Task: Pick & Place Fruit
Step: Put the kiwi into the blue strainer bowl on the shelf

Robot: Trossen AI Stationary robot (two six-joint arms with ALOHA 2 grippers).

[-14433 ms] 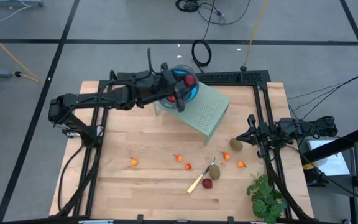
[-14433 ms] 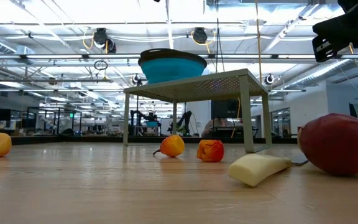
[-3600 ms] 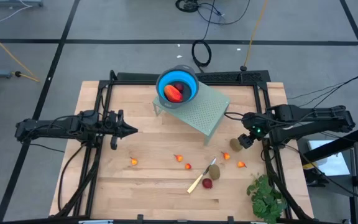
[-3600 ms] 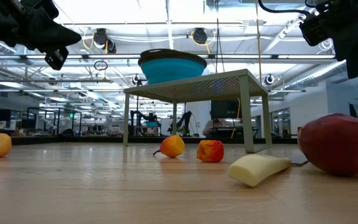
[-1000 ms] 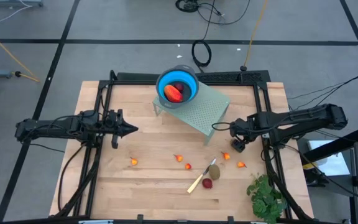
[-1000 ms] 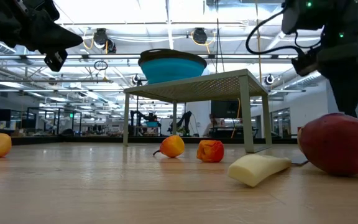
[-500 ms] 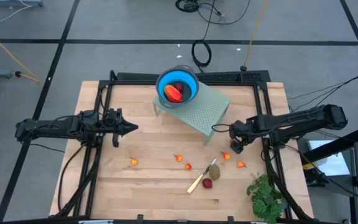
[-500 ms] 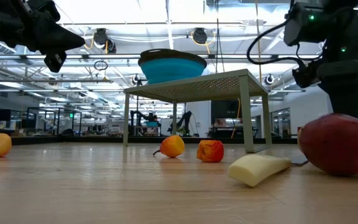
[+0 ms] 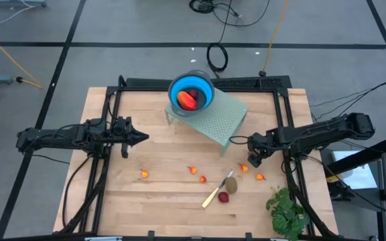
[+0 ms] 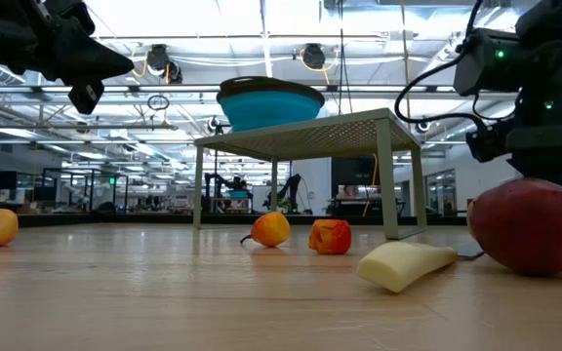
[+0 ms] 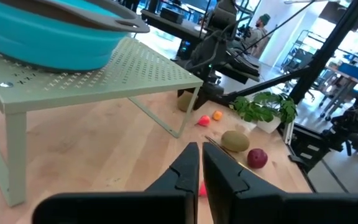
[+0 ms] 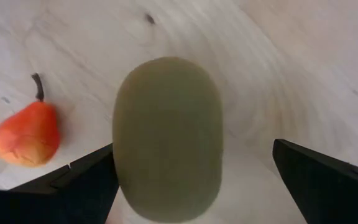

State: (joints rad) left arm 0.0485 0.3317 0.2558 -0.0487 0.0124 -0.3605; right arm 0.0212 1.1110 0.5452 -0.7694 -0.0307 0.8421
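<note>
Brownish-green kiwi (image 12: 168,137) sits on the wooden table (image 9: 159,201) right of frame centre in my high view, between the right gripper's (image 12: 191,180) wide-spread fingers, one (image 12: 82,180) touching it. Small orange pear (image 12: 27,134) just beside. Left gripper (image 9: 141,138) pinched closed, empty, mid-left. Blue bowl (image 9: 191,93) atop the rack (image 9: 216,120) holds two fruit.

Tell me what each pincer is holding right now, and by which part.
Nothing is held. The right pincer is open, straddling a brownish-green oval fruit on the table without gripping it. The left pincer is shut, empty, above the table.
</note>
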